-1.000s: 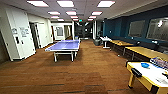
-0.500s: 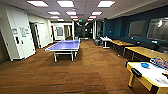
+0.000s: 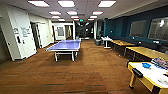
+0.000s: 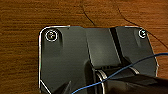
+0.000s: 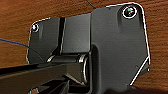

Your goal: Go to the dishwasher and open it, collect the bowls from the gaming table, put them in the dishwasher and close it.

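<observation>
At the lower right of the head view stands the gaming table (image 3: pixel 150 75), white-topped with yellow edging and yellow legs. A small bright-blue bowl (image 3: pixel 146 65) sits towards its far edge. Colourful board-game boxes (image 3: pixel 161 62) lie just behind the bowl. The dishwasher is out of view. Both wrist views look down on the robot's dark plate over brown wooden floor (image 4: pixel 20 22), so the state of either gripper cannot be told.
A blue table-tennis table (image 3: pixel 65 45) stands mid-room ahead. Long wooden-topped tables (image 3: pixel 147 52) line the dark teal wall on the right, with a small white table (image 3: pixel 107 39) beyond them. White walls and doorways (image 3: pixel 35 35) run along the left. Wooden floor lies between.
</observation>
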You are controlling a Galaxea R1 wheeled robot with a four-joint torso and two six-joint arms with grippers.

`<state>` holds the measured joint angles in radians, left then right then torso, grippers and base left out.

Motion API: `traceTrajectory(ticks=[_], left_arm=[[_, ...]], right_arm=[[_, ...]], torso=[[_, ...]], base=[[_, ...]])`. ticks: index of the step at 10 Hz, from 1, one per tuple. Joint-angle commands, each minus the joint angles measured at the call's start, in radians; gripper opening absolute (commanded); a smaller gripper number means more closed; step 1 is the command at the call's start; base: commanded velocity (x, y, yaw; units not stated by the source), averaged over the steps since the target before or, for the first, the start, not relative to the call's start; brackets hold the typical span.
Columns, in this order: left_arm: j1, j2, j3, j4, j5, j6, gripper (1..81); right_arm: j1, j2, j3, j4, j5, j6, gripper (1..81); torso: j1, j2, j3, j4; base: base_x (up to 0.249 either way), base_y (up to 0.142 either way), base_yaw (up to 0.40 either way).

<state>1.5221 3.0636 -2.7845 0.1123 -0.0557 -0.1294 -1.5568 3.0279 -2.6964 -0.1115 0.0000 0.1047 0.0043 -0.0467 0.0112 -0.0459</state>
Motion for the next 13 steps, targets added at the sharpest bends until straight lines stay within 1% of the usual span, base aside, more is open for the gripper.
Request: traceTrajectory(ticks=[1, 4, 6, 13], left_arm=[[-0.059, -0.002, -0.001, 0.009, 0.047, 0.005, 81.1], [-0.059, -0.002, -0.001, 0.007, 0.047, 0.007, 81.1], [-0.059, -0.002, -0.001, 0.007, 0.045, 0.008, 81.1], [-0.059, 0.0, 0.0, 0.009, 0.048, 0.01, 81.1]], right_arm=[[0.059, 0.001, 0.006, -0.004, -0.048, -0.002, 81.1], [0.059, 0.001, 0.006, -0.004, -0.048, -0.002, 81.1], [0.057, 0.001, 0.006, -0.004, -0.048, -0.002, 81.1], [0.057, 0.001, 0.003, -0.004, -0.048, -0.002, 81.1]], torso=[[0.0, 0.0, 0.0, 0.0], [0.0, 0.0, 0.0, 0.0], [0.0, 0.0, 0.0, 0.0], [0.0, 0.0, 0.0, 0.0]], base=[[0.0, 0.0, 0.145], [0.0, 0.0, 0.145], [0.0, 0.0, -0.09], [0.0, 0.0, -0.357]])
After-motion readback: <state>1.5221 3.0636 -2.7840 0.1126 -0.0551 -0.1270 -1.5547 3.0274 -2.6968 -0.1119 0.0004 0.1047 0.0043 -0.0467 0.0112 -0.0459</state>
